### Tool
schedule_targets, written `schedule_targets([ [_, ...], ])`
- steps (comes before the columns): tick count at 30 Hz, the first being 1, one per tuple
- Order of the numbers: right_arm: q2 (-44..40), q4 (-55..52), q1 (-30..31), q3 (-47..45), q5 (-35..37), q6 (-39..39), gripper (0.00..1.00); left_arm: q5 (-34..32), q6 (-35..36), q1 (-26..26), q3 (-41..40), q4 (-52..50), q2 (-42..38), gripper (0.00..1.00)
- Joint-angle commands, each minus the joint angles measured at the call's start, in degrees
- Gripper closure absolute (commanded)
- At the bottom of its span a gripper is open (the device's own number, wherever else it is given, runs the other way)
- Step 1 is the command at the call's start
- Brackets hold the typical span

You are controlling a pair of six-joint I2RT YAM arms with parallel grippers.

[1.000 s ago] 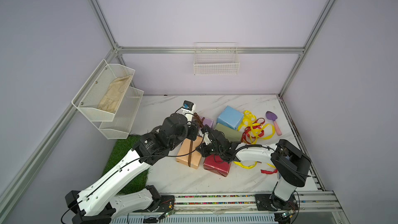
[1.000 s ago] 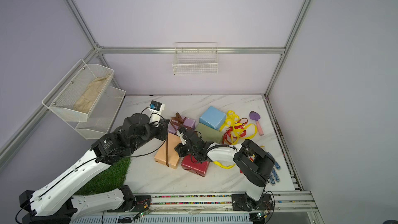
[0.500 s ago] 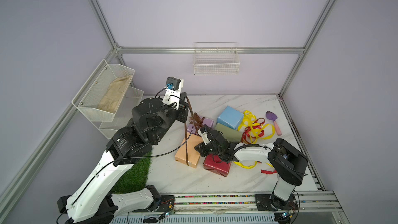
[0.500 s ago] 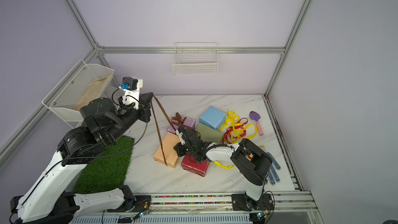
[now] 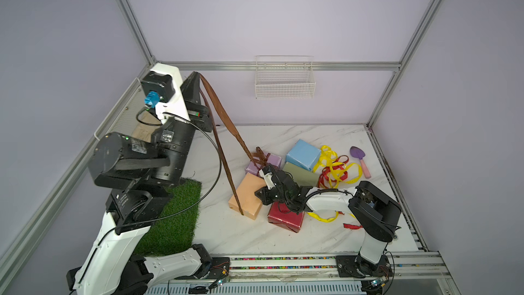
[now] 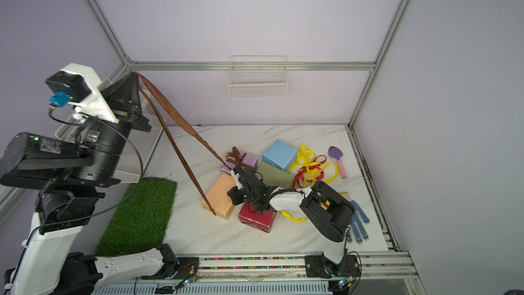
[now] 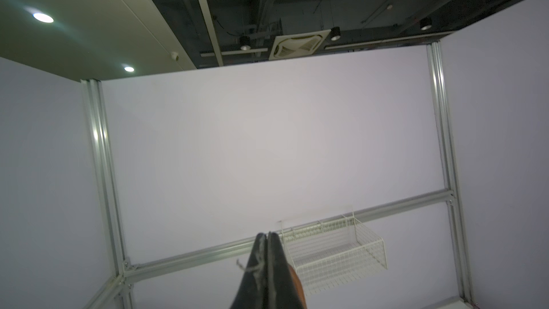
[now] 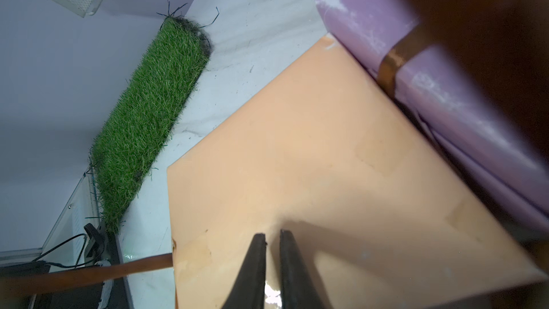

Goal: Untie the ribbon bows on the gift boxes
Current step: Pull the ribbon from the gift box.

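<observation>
— Marble tabletop (image 5: 241,239), lilac walls around it. Where is the left gripper (image 5: 195,74)?
— Raised high near the left wall, clamped tight on a brown ribbon (image 5: 219,107). Two strands hang from it. One reaches the near edge of the peach-orange box (image 5: 245,197). The other drops toward the lilac box (image 5: 270,161); where it ends I cannot tell.
— And on the lilac box?
— A brown bow (image 5: 259,153) sits tied on top, with a brown band around the box.
— The right gripper (image 8: 271,237)?
— Tips pressed on the peach-orange box's bare top, jaws a sliver apart, nothing between them.
— The others?
— The dark red box (image 5: 285,218) lies just beside the peach-orange one, under the right arm. The olive green box (image 5: 300,174) and light blue box (image 5: 302,154) sit behind, with loose yellow and red ribbons (image 5: 337,168) heaped beside them.
</observation>
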Motion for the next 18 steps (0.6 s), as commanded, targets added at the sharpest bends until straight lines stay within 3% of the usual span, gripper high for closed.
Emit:
schedule_targets([
  [1, 2.32, -5.74, 0.39, -0.58, 1.72, 0.61, 0.84, -1.21, 9.21, 0.31, 5.49, 8.83, 0.74, 1.0],
  [9, 2.37, -6.55, 0.42, -0.22, 1.94, 0.09, 0.84, -1.02, 14.49, 0.31, 14.23, 7.84, 2.41, 1.0],
  [18, 2.8, -7.51, 0.68, 0.7, 1.84, -0.44, 0.85, -3.29, 17.44, 0.31, 13.6, 6.37, -0.06, 1.0],
])
